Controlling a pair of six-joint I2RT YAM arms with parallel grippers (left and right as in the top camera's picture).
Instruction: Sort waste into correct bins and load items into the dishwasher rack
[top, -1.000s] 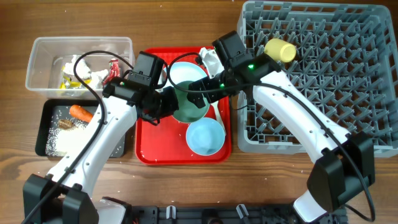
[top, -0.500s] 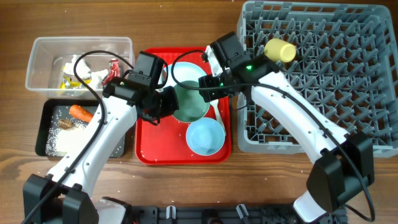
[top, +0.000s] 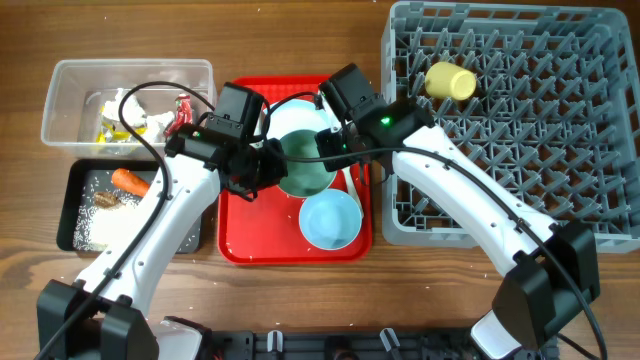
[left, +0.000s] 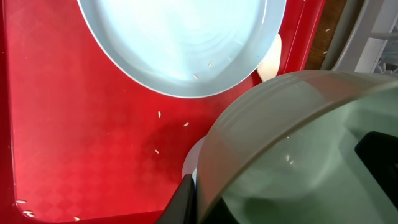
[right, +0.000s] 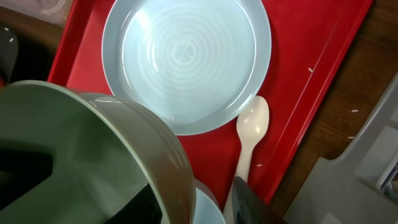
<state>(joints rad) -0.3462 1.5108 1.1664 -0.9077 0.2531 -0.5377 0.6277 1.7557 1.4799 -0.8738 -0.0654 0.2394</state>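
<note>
A pale-green bowl (top: 305, 170) is tilted above the red tray (top: 240, 245), over the light-blue plate (top: 300, 115). My left gripper (top: 268, 165) is shut on its left rim; in the left wrist view the bowl wall (left: 298, 137) sits pinched between the black fingers (left: 185, 199). My right gripper (top: 337, 150) straddles the opposite rim. One finger is inside the bowl (right: 93, 143). The other finger (right: 245, 205) stands outside it with a gap, so the jaws are open. The white spoon (right: 252, 127) and the light-blue bowl (top: 330, 220) lie below.
The grey dishwasher rack (top: 520, 150) fills the right side, with the yellow cup (top: 450, 82) lying in it. At the left stand the clear tub (top: 70, 100) with wrappers and tissue, and the black tray (top: 75, 205) holding the carrot (top: 130, 181) and rice.
My right gripper has moved left and down onto the green bowl's right rim, and its jaws have narrowed. The left arm and the bowl have stayed put.
</note>
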